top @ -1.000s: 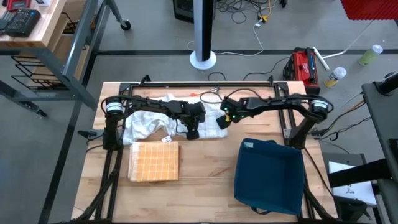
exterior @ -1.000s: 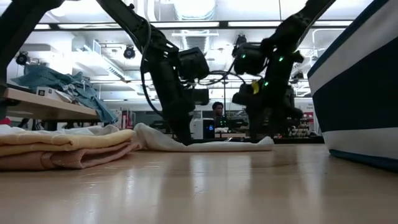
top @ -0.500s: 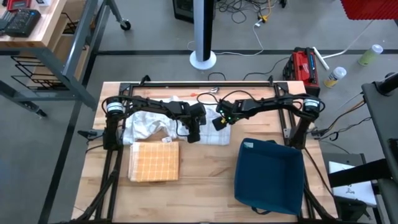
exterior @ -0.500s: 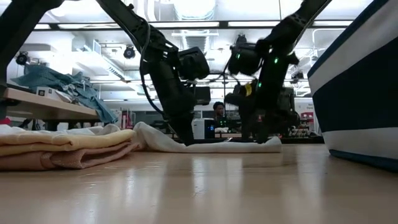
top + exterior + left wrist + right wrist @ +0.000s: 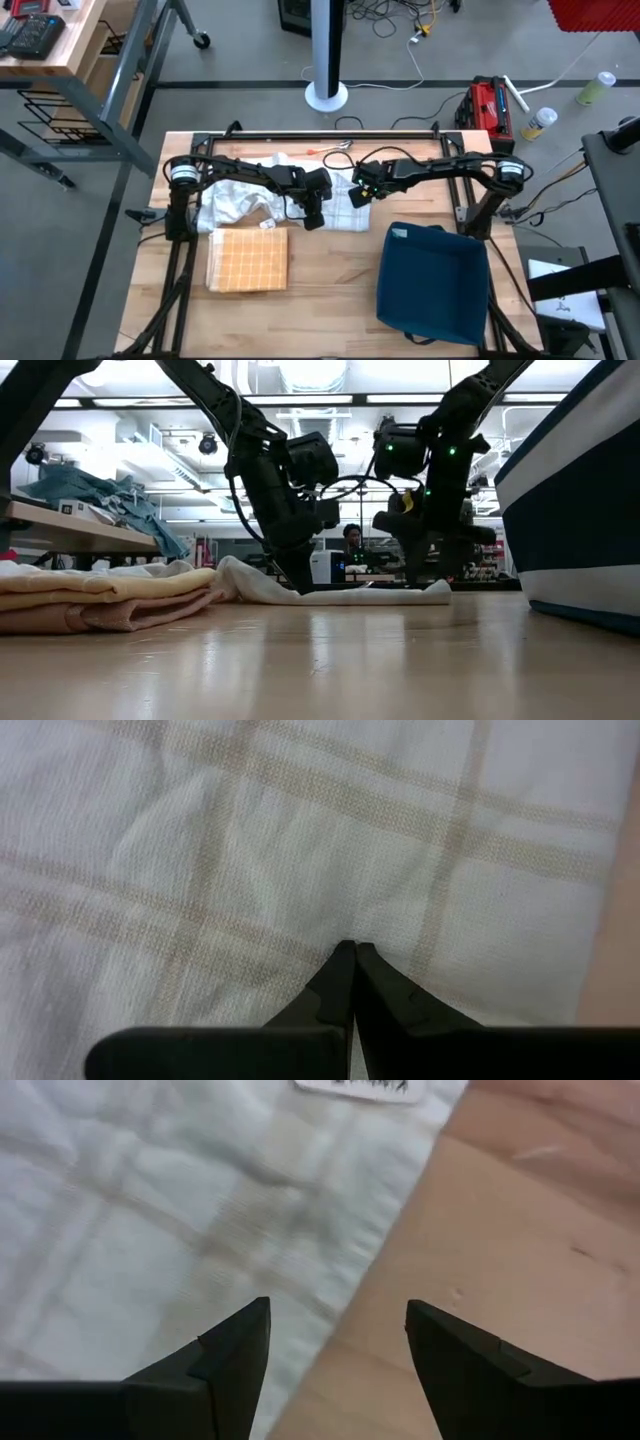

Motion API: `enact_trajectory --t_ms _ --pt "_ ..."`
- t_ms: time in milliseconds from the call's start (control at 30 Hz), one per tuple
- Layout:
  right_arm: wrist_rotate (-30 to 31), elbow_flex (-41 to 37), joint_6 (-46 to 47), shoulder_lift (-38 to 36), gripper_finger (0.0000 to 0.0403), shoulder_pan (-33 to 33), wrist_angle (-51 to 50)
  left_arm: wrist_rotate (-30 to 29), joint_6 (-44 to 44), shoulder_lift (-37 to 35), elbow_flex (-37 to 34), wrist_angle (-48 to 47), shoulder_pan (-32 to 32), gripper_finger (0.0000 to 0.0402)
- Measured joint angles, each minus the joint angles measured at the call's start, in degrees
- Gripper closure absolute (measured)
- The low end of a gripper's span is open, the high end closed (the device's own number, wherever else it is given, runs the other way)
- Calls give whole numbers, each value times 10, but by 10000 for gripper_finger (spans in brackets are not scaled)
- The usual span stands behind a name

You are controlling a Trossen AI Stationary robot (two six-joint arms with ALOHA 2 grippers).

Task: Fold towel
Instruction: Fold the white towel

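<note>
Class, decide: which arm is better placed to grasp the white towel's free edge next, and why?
Probably the right. Its end effector is open, straddling the white towel edge beside bare table. The left end effector is shut, pressed on the cloth's middle.

The right gripper (image 5: 356, 194) is still hovering slightly above the towel's (image 5: 335, 205) right edge.

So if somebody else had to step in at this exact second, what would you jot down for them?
Left tool: shut, tips pressed on the white checked towel at mid-table.
Right tool: open, hovering over that towel's edge, holding nothing.
Towel lies spread and partly rumpled, not yet folded.
Done: one folded orange towel sits at the front left.
Blue bin at front right.
Left: grip the edge, fold it over.
</note>
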Motion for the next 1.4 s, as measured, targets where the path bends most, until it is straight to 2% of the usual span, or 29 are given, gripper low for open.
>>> enact_trajectory --t_ms 267,600,833,967,1133,1167,1300,1400 --pt "-39 0 0 48 176 6 43 -3 5 0 -1 3 0 401" --pt "-74 -2 -26 83 187 24 206 -9 11 0 -2 15 0 401" --pt "-61 -12 -45 100 195 27 269 -4 9 0 -2 13 -1 401" --pt "-58 -40 -55 101 245 29 354 -5 9 0 -3 13 -2 401" --pt "-64 -65 -67 104 376 30 419 -13 12 0 -2 14 -2 401" --pt "-59 -68 -76 103 388 30 421 -21 12 -1 -2 14 -3 401" --pt "-35 -79 -100 64 398 30 384 -28 6 -24 -5 13 -4 401" --pt "27 -71 -131 3 400 34 281 -34 -2 -55 -11 8 -7 401"
